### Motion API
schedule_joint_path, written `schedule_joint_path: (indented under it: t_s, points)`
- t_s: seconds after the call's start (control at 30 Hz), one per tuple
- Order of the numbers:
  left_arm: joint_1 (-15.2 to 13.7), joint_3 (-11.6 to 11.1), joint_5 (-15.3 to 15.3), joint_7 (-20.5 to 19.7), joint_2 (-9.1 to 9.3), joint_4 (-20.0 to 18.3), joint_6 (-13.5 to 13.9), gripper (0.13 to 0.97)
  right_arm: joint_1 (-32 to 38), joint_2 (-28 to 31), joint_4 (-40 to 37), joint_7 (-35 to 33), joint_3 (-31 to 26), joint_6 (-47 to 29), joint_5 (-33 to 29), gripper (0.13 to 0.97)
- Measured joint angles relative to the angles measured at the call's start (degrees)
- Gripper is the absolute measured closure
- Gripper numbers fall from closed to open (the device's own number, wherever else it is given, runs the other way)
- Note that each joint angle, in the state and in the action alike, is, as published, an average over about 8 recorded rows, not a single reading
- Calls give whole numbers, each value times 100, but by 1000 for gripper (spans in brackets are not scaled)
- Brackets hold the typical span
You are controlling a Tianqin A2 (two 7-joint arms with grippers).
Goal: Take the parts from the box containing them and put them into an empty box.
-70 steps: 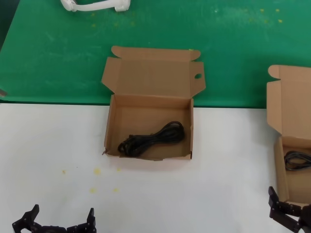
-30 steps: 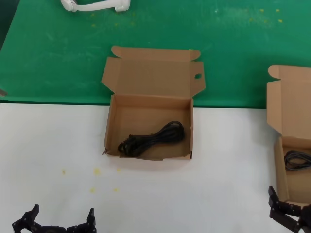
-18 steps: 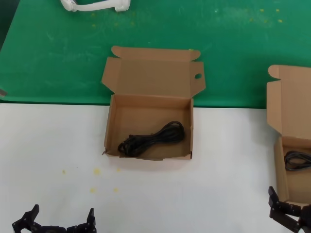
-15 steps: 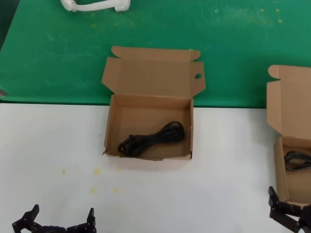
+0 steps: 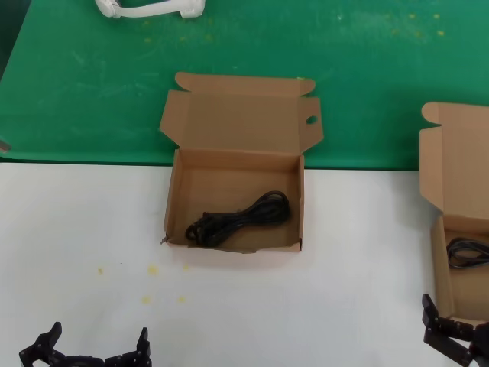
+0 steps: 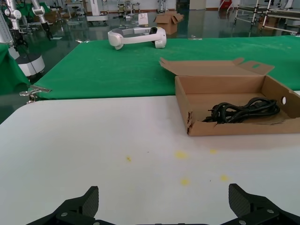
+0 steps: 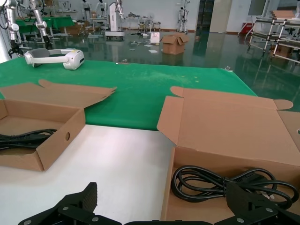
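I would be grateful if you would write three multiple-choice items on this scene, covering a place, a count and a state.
1. Where is the cable in the middle box?
A. near its front wall
B. on the lid
C. on the table

2. How many open boxes show in the head view?
A. one
B. two
C. three

3. How is the left claw?
A. shut on a cable
B. open, holding nothing
C. inside a box

Answers: 1 A, it lies by the low front edge; 2 B, the middle box and the right box; 3 B, fingers spread over bare table.
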Motion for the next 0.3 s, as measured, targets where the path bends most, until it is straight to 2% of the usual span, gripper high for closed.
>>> schedule_joint_path:
  t_s: [0.3]
  points:
    - [0,0,0,0,0,0,0,132,0,0,0,0,0,0,0,129]
